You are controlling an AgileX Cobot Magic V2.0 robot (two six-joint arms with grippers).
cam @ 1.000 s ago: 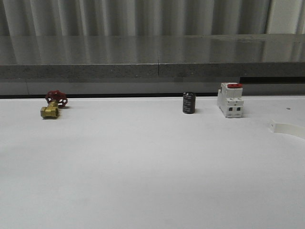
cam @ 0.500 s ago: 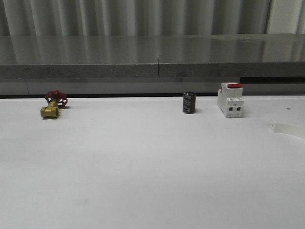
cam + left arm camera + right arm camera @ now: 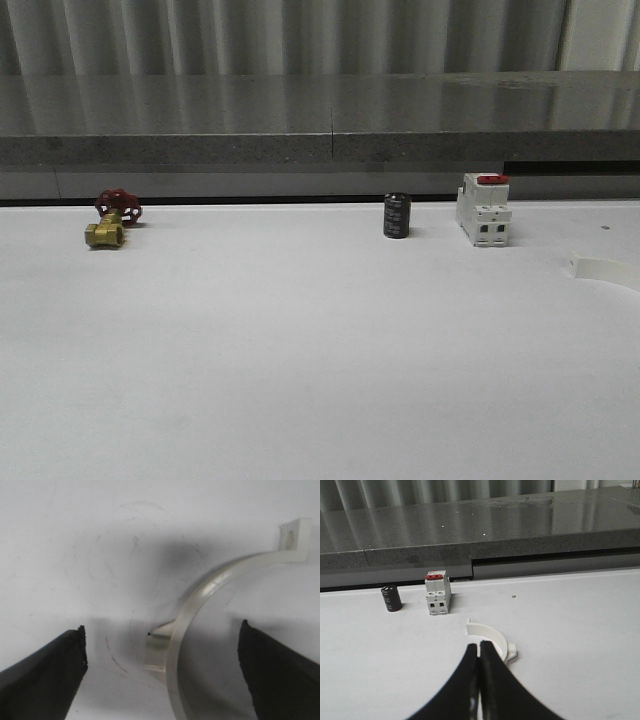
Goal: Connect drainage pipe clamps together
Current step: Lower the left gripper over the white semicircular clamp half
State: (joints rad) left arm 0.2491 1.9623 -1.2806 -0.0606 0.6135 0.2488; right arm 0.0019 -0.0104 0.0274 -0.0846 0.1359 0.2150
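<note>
One white half-ring drainage pipe clamp [image 3: 210, 587] lies on the white table, with its end flange [image 3: 295, 532] far from the fingers. My left gripper [image 3: 162, 672] is open and straddles this clamp's band near its small outer tab [image 3: 160, 647], touching nothing. The other drainage pipe clamp [image 3: 492, 635] curves just past the tips of my right gripper [image 3: 479, 647], whose fingers are pressed together with nothing in between them. This clamp [image 3: 605, 270] pokes in at the table's right edge in the front view.
A white breaker with a red top [image 3: 484, 210] and a black cylinder [image 3: 396, 216] stand at the back right, near the right-hand clamp. A brass valve with a red handle [image 3: 112, 220] sits at the back left. A grey ledge [image 3: 320, 150] runs behind the table.
In the front view the clamp at the right edge has slid a little to the right. Everything else on the table is unmoved.
</note>
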